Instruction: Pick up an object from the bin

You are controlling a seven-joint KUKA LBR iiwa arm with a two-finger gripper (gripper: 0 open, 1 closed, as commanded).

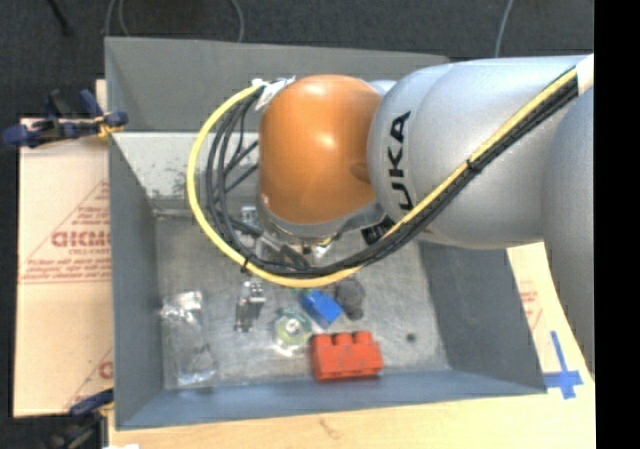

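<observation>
From above, my arm comes in from the right and its orange cover (318, 159) hangs over the middle of the bin (130, 237). My gripper (288, 245) sits under that cover, mostly behind it, and I cannot tell if it is wide or narrow. Nearest it on the floor lie a blue piece (322, 307) and, just right of that, a dark lump (350, 294). In front of them is a red block (347, 355), with a green-white disc (290, 330) beside it. A small metal part (248, 307) lies to the left, and clear bags (185, 312) lie near the left wall
</observation>
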